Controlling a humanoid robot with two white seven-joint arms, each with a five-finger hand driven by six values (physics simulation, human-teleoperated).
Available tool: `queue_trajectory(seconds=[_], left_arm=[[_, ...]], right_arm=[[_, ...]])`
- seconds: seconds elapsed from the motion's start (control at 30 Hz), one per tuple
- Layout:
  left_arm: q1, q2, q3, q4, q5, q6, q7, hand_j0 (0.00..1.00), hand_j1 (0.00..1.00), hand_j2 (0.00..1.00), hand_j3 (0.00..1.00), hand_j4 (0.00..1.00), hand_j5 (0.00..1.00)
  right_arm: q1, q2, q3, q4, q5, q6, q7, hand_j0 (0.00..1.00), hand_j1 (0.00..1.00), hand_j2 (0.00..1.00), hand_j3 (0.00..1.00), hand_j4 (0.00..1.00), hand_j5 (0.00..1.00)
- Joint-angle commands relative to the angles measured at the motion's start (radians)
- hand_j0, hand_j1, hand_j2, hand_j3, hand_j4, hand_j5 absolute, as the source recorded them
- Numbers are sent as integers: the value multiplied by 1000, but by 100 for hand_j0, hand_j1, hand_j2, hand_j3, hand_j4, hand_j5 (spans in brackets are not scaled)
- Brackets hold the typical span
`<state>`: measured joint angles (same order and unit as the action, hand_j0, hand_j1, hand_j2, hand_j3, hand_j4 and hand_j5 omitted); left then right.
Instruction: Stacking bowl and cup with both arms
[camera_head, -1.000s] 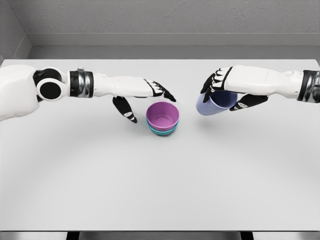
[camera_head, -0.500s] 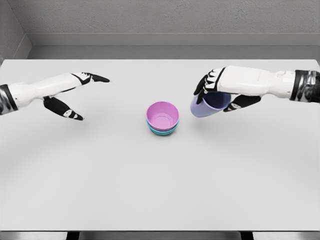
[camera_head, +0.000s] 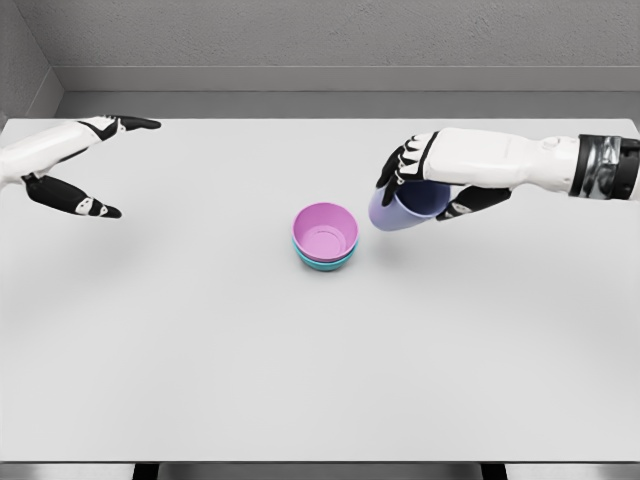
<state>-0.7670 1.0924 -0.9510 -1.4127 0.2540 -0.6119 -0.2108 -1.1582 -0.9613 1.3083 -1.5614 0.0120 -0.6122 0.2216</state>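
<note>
A pink bowl (camera_head: 326, 232) sits nested inside a teal bowl (camera_head: 322, 264) near the middle of the white table (camera_head: 300, 380). Just to its right, my right hand (camera_head: 425, 185) is shut on a lavender cup (camera_head: 398, 211), held tilted above the table with its base toward the bowls. The cup's lower edge hangs close to the pink bowl's right rim without touching it. My left hand (camera_head: 85, 165) hovers far off at the left edge, fingers spread and holding nothing.
A grey wall runs behind the table's far edge (camera_head: 320, 119). The table's front edge lies at the bottom of the view.
My left hand has drawn back from the bowls to the far left edge. My right hand has carried the cup a little leftward, nearer the bowls.
</note>
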Motion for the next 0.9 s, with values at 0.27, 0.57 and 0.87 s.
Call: queue_trajectory(seconds=[0.27, 0.57, 0.87], left_arm=[[181, 3, 196, 8, -2, 1, -6, 100, 100, 100, 100, 100, 100], [178, -8, 221, -8, 2, 1, -7, 100, 100, 100, 100, 100, 100], [176, -29, 209, -54, -35, 1, -19, 100, 100, 100, 100, 100, 100]], right_arm=[[-6, 27, -3, -25, -7, 1, -1, 63, 63, 63, 63, 63, 63], [-14, 45, -3, -25, -9, 1, -1, 63, 63, 63, 63, 63, 63], [-15, 79, -3, -25, -7, 1, 2, 63, 63, 63, 63, 63, 63]])
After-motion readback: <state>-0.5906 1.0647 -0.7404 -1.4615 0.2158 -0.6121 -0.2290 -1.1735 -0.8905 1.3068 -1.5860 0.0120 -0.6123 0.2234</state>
